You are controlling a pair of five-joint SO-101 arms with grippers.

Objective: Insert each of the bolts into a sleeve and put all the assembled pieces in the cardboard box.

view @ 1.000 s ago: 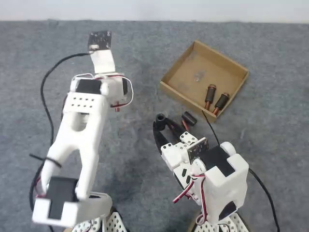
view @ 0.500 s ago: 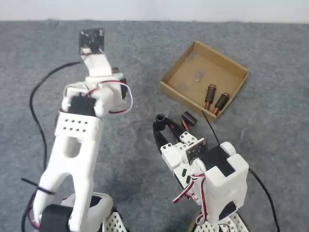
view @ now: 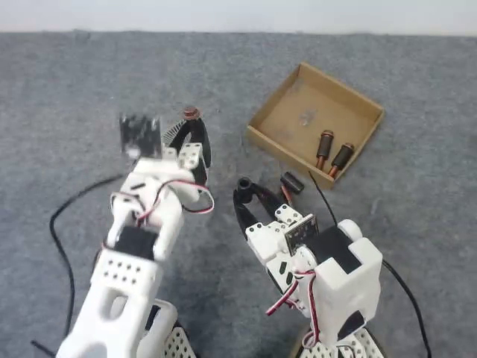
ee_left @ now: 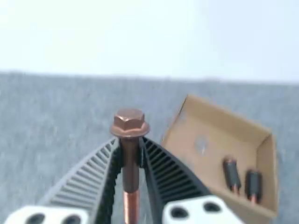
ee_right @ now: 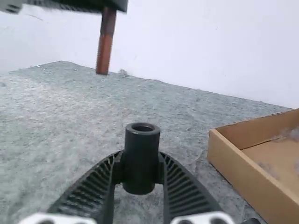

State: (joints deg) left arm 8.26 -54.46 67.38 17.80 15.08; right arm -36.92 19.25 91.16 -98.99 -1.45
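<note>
Your left gripper (ee_left: 130,151) is clamped tight on a copper bolt (ee_left: 129,125). It's pinching the shank, with the hex head poking out past the fingertips, up off the grey carpet (view: 67,89). Next over, your right gripper (ee_right: 140,165) is closed around a black sleeve (ee_right: 141,149), held upright with the open bore facing up. Bolt and sleeve are apart, not touching. A spare sleeve (view: 292,182) lies on the carpet just beside the near wall of the cardboard box (view: 298,104). Far right, that box has two assembled pieces (view: 325,144) lying side by side in one corner.
</note>
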